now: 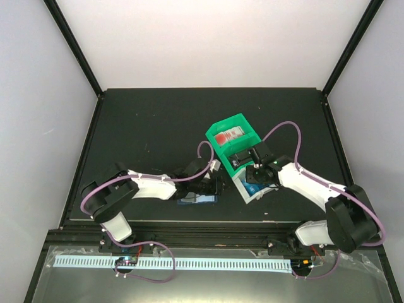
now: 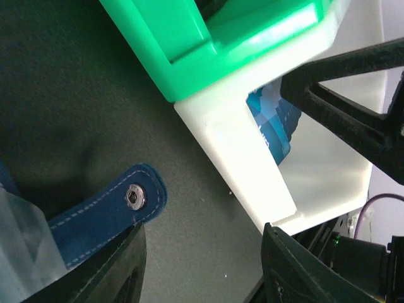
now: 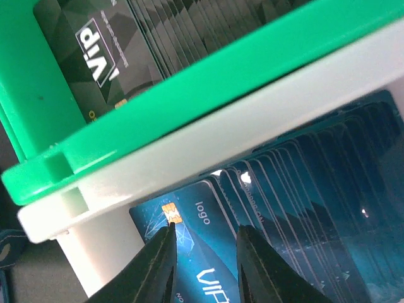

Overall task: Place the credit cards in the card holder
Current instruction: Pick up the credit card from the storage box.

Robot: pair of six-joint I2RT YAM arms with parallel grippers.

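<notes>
The black table [image 1: 145, 126] filled the middle of the top view. On it the left arm [image 1: 148, 186] reached toward 3 o'clock and the right arm [image 1: 309, 183] toward 10 o'clock, their wrists near each other below the table's middle. The green bin [image 1: 246, 124] sat right of centre, holding red-and-white items [image 1: 228, 136] and, in the right wrist view, a row of black cards [image 3: 101, 44]. The white bin [image 1: 242, 189] lay against its 6 o'clock side, the two walls touching.

The left gripper [image 2: 202, 268] stood part open, with nothing between its fingers, at 9 o'clock of the white bin. The right gripper [image 3: 202, 265] was narrow but parted and hung over the white bin; whether its fingertips touched a card I could not tell.

The card holder [image 1: 199, 201] lay flat on the table under the left gripper, at 9 o'clock of the white bin and apart from it. Its strap [image 2: 95, 218], with a metal snap [image 2: 134, 197], stretched out on the table. The credit cards [image 3: 303, 208] stood in a leaning row inside the white bin, the front one showing between the right gripper's fingers.
</notes>
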